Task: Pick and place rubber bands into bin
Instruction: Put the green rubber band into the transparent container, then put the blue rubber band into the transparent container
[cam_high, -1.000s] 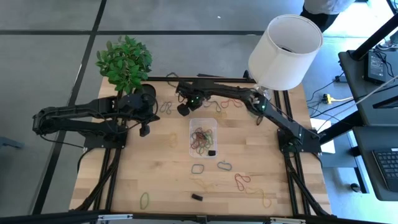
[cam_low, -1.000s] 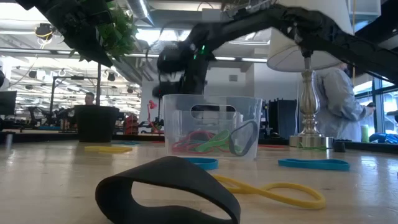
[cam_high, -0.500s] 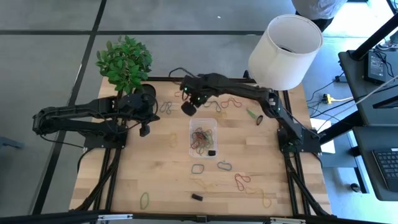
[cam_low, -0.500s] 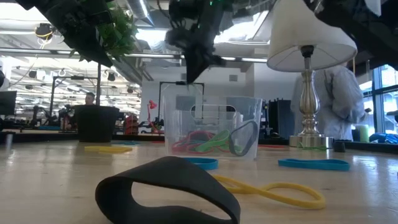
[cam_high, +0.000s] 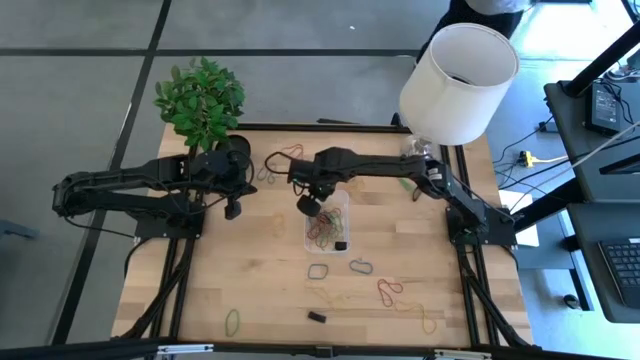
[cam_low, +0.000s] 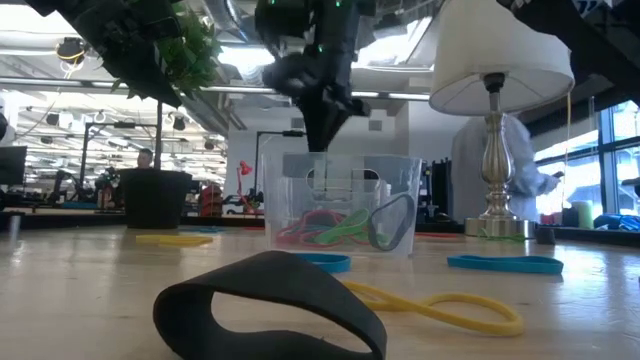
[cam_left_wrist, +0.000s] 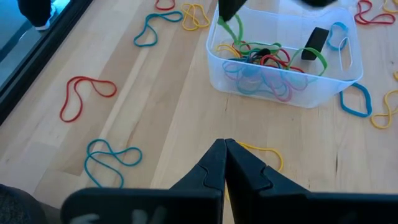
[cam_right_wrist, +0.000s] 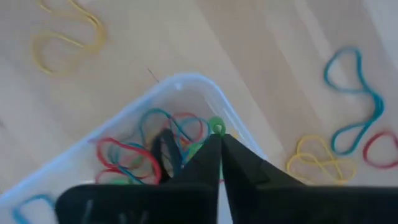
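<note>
The clear bin (cam_high: 341, 203) stands mid-table with several coloured rubber bands (cam_left_wrist: 261, 62) lying in it. My right gripper (cam_high: 308, 205) hangs above the bin's far left corner, pointing down, shut on a green rubber band (cam_left_wrist: 237, 29). The low view shows that gripper (cam_low: 322, 140) just over the bin's rim (cam_low: 340, 158). More rubber bands lie loose on the wood, among them red and blue ones (cam_left_wrist: 81, 102) and a group (cam_high: 390, 290) near the front. My left gripper (cam_left_wrist: 225, 146) waits shut above the table, left of the bin. My right gripper pinches the green rubber band's upper end (cam_right_wrist: 216, 126) between its two fingertips, coming from above and pointing down. The band hangs slack below the fingers, its lower part (cam_left_wrist: 239, 37) reaching down inside the bin's wall.
A potted plant (cam_high: 203, 100) stands at the far left corner and a white lamp (cam_high: 460, 80) at the far right. A black band (cam_low: 270, 300) lies near the front edge. Loose bands (cam_high: 275, 165) lie beyond the bin, others (cam_high: 318, 271) in front of it.
My right gripper has risen from the table beyond the bin and come toward the near edge, carrying the green band. It has rolled a little at the wrist. It now stands over the bin's far left corner, with the band lifted clear of the table.
</note>
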